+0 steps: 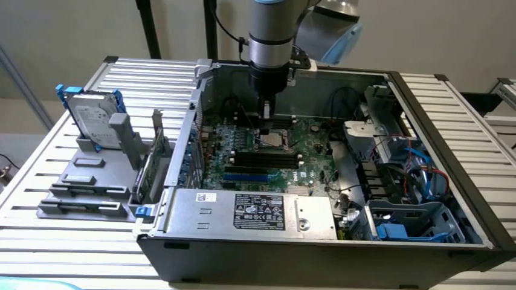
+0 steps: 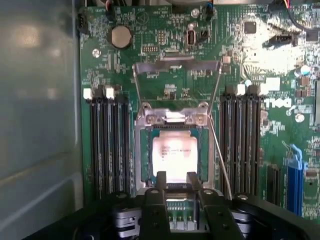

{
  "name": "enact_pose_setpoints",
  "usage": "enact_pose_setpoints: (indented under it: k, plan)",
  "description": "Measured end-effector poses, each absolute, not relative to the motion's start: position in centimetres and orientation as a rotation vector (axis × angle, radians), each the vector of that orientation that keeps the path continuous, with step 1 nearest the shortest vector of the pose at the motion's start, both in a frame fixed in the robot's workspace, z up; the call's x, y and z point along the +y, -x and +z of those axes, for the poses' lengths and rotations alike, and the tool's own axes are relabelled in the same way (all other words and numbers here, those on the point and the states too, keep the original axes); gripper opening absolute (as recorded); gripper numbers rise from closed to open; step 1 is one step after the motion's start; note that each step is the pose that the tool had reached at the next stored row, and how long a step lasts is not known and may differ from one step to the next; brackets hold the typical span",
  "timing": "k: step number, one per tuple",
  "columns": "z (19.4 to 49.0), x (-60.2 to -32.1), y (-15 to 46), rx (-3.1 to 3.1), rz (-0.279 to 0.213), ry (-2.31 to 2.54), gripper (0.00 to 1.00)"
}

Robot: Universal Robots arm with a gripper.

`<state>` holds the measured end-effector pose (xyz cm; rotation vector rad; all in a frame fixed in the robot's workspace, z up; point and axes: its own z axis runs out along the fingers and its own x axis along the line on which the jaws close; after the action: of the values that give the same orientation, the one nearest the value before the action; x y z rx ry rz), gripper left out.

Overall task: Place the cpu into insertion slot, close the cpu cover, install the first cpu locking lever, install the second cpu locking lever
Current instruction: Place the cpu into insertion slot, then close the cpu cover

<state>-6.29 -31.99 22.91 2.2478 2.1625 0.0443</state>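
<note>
- While the gripper [image 2: 176, 176] hangs low over the motherboard [image 2: 280, 125], its two fingers [image 2: 160, 181] are spread a little with nothing pinched between them. The tips are at the near edge of the cpu [image 2: 175, 152].
- cpu lies flat inside the insertion slot [image 2: 138, 165], silvery top up, glare on it.
- wire lever [image 2: 221, 160] slants along one side of the slot.
- black memory slots [image 2: 107, 145] flank the slot on both sides.
- cpu cover [image 2: 177, 65] looks raised, standing up from the slot's far edge; the board shows through its window.
- coin battery [image 2: 120, 36] sits further out on the board.
- Exterior view: arm [image 1: 270, 30] points straight down into the open computer case [image 1: 419, 121]. A hard drive [image 1: 90, 118] stands outside the case on the exterior view's left.
</note>
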Motion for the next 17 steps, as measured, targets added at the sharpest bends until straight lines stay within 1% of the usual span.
enact_pose_setpoints:
  k: [1, 2, 3, 5, 17]
  plan:
    - [23.0, -32.0, 6.7, 2.163, 0.044, -2.248, 0.24]
    - [23.0, -32.0, 7.0, 2.162, 0.044, -2.248, 0.24]
    - [23.1, -32.0, 7.4, 2.162, 0.044, -2.248, 0.12]
    - [23.2, -32.0, 7.8, 2.163, 0.044, -2.248, 0.11]
    - [23.2, -32.0, 7.8, 2.163, 0.044, -2.247, 0.11]
